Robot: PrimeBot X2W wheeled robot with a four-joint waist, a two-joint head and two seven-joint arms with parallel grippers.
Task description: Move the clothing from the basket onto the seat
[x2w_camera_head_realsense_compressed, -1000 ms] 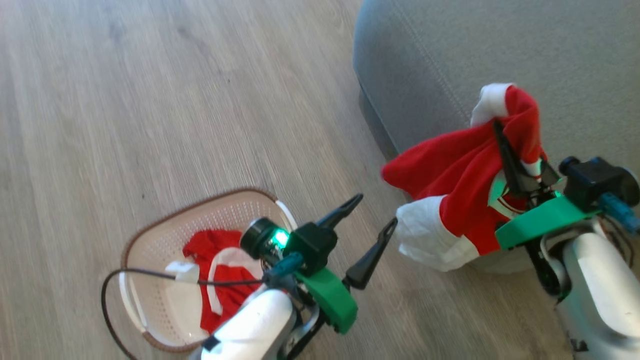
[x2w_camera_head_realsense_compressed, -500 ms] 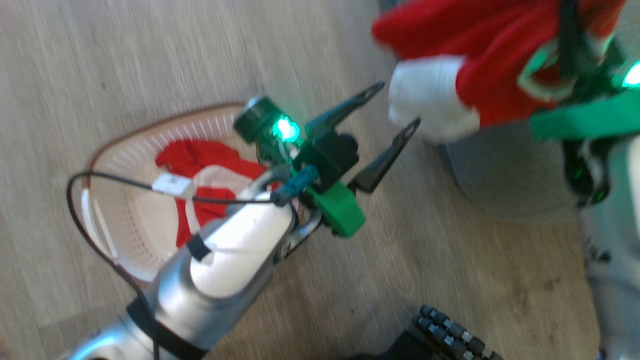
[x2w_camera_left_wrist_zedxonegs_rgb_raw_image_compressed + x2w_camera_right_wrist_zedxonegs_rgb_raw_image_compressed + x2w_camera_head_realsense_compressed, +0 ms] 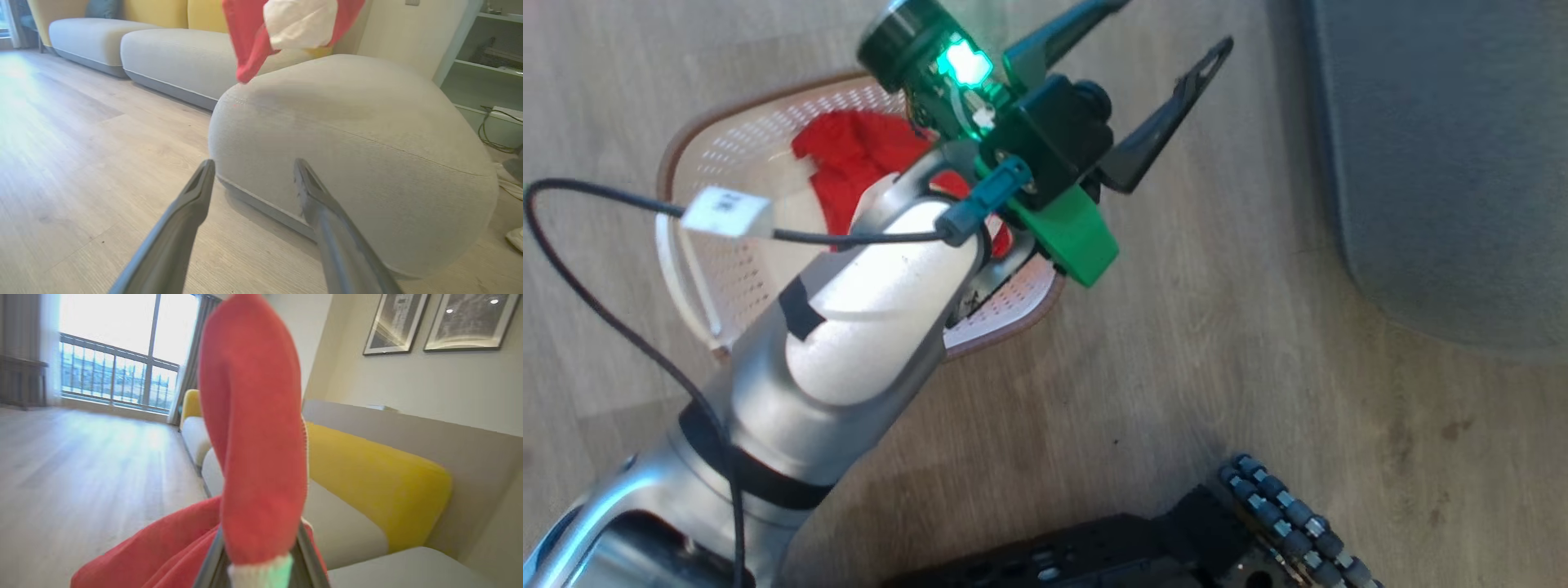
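the right gripper (image 3: 261, 559) is pinched almost closed on a piece of the clothing (image 3: 253, 437). the red cloth folds up over its fingers in the middle of its wrist view, with a white cuff at the bottom edge. in the left wrist view that piece hangs at the top centre of the frame. its lowest red corner comes down to the near top edge of the seat (image 3: 351, 134), though i can't tell if it touches. so the seat lies right below the held cloth, and i'd judge the next move to be a short carry in over the cushion, then a release. the left gripper (image 3: 1172, 24) is spread wide with nothing in it, fingers pointing to the upper right of the head view, over the floor (image 3: 1217, 343) towards the seat. the rest of the clothing lies in the basket (image 3: 735, 147) at the upper left of that frame, behind those jaws and partly under the left forearm. the left arm is much the nearer to it, but would have to turn back and down to reach it.
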